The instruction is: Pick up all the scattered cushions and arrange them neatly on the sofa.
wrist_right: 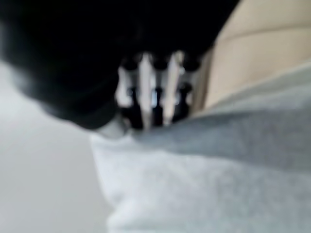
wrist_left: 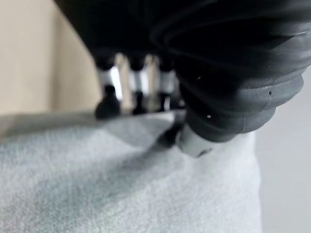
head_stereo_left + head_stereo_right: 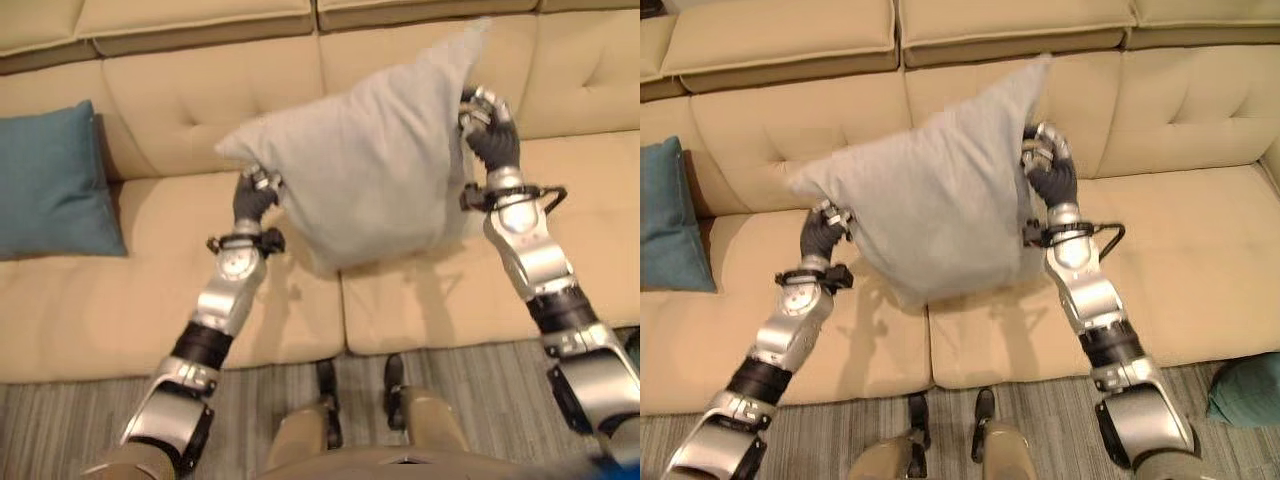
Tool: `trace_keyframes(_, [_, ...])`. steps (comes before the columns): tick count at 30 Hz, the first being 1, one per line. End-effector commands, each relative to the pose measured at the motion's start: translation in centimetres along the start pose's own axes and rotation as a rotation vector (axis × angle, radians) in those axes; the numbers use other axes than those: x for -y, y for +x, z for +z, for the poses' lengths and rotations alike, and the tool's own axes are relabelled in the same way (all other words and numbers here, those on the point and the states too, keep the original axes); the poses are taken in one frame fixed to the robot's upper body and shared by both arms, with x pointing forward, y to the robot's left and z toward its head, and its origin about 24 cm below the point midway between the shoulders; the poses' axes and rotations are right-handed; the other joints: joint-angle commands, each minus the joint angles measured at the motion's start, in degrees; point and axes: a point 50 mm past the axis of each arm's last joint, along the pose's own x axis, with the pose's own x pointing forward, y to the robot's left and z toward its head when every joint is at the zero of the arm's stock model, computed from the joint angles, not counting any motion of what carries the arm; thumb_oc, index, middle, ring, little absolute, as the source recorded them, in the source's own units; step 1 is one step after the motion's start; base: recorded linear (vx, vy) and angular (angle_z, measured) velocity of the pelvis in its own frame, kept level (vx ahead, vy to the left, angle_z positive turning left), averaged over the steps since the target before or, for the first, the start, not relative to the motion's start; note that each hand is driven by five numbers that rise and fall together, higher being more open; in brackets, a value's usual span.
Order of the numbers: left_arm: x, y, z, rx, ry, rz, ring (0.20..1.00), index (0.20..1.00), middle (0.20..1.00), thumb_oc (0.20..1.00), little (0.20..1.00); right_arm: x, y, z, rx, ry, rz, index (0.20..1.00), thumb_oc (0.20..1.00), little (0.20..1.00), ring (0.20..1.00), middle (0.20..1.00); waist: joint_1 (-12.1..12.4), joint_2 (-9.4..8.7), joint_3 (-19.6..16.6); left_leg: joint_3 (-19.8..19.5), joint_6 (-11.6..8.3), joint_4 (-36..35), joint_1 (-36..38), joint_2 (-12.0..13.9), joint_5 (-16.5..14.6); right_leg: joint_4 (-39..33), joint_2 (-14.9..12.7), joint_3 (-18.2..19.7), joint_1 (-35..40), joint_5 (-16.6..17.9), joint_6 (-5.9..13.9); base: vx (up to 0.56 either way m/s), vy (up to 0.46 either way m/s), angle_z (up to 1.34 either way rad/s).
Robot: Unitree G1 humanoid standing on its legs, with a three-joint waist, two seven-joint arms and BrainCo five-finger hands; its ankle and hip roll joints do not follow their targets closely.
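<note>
Before you runs a beige sofa (image 3: 420, 300) on a striped grey carpet (image 3: 80, 410). You have a grey cushion (image 3: 370, 170) lifted above the seat, tilted with one corner up against the backrest. Your left hand (image 3: 255, 195) pinches its left edge, thumb (image 2: 109, 90) over the fabric and fingers under. Your right hand (image 3: 488, 125) clamps the upper right edge (fingers curled over the rim). A teal cushion (image 3: 50, 180) leans on the backrest at far left; another teal one (image 3: 1245, 390) lies on the carpet, right.
</note>
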Motion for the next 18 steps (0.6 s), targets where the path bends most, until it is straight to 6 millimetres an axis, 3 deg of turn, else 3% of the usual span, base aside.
trace_keyframes(1, [4.6,3.2,9.2,0.406,-0.034,-0.159,0.2,0.2,0.2,0.2,0.2,-3.3,2.7,7.0,0.283,0.07,0.086,0.2,0.2,0.2,0.2,0.2,0.56,-3.7,-0.08,1.25,-4.45,1.46,2.06,0.73,-5.58,-12.99,-6.69,4.63,2.92,8.24,9.74,-0.03,-0.049,0.24])
trace_keyframes(3, [4.9,3.5,9.7,0.417,-0.029,-0.165,0.2,0.2,0.2,0.2,0.2,-3.3,3.1,7.3,0.287,0.061,0.084,0.2,0.2,0.2,0.2,0.2,0.67,-3.61,0.11,1.09,-4.51,1.33,1.76,0.74,-5.34,-12.87,-6.62,4.65,2.55,8.23,9.78,-0.02,-0.042,0.13])
trace_keyframes(5, [5.3,4.9,12.1,0.478,0.014,-0.158,0.2,0.2,0.2,0.2,0.2,-3.3,4.4,8.7,0.311,0.056,0.066,0.2,0.2,0.2,0.2,0.2,1.0,-2.93,1.0,0.51,-4.91,0.4,0.67,0.89,-4.51,-12.47,-6.35,4.37,1.18,8.23,10.04,-0.01,-0.043,0.12])
trace_keyframes(8, [5.5,5.3,13.0,0.503,0.033,-0.156,0.2,0.2,0.2,0.2,0.2,-3.2,4.9,9.2,0.321,0.046,0.058,0.2,0.2,0.2,0.2,0.2,0.97,-2.74,1.07,0.4,-5.02,-0.17,-0.21,0.85,-3.68,-12.67,-6.29,4.3,0.21,8.71,10.11,-0.02,-0.027,0.08])
trace_keyframes(9, [5.8,6.7,15.7,0.559,0.117,-0.156,0.2,0.2,0.2,0.2,0.2,-2.5,5.9,9.9,0.33,0.009,0.032,0.2,0.2,0.2,0.2,0.2,0.8,-2.1,1.34,0.16,-5.56,-1.56,-1.43,1.14,-2.63,-12.71,-5.91,4.13,-1.48,8.77,10.54,0.0,-0.037,0.07])
trace_keyframes(14, [5.8,7.6,18.5,0.619,0.145,-0.138,0.2,0.2,0.2,0.2,0.2,-1.8,7.0,11.3,0.355,-0.01,0.004,0.2,0.2,0.2,0.2,0.2,0.71,-1.27,1.41,-0.77,-6.15,-3.64,-4.06,1.18,-0.76,-12.65,-5.28,4.14,-4.85,9.29,10.86,0.0,-0.017,0.05])
trace_keyframes(18, [5.6,8.0,20.1,0.648,0.145,-0.12,0.2,0.2,0.2,0.2,0.2,-1.7,7.9,12.3,0.364,-0.033,0.004,0.2,0.2,0.2,0.2,0.2,1.24,-1.65,1.19,-1.75,-6.57,-4.17,-6.54,1.17,-0.35,-13.61,-4.6,4.2,-7.29,9.91,10.95,0.0,-0.028,-0.02])
